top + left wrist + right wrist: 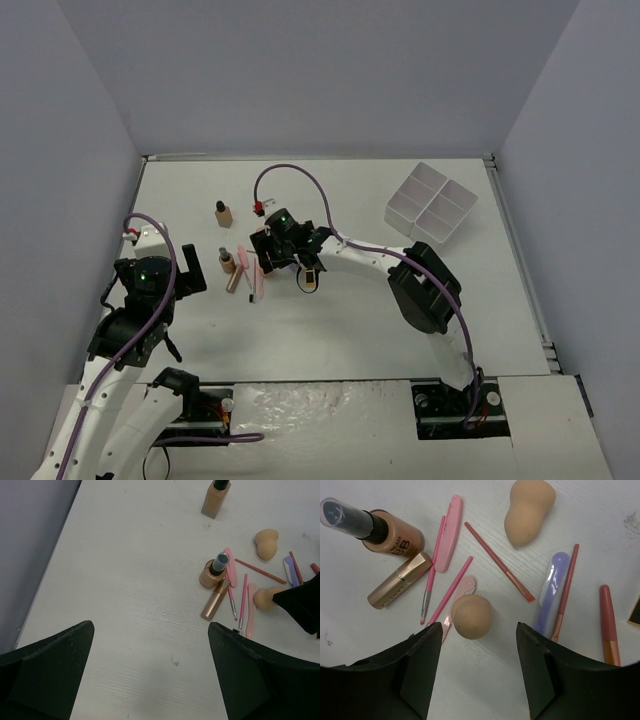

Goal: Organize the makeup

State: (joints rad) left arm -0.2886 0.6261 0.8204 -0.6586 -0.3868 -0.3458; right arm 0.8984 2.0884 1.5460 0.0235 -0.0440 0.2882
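White table (350, 330) bears a four-compartment tray (431, 204) well apart from scattered makeup (254, 276).

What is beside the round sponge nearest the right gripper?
A pale pink flat tool lies beside the round sponge; its middle is visible.

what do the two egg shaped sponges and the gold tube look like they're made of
Near sponge and far sponge: probably soft foam, matte beige, with no glare and a faintly grainy surface. Gold tube: metal or metallised plastic, glossy, with bright streaks running along its length; the look does not settle which.
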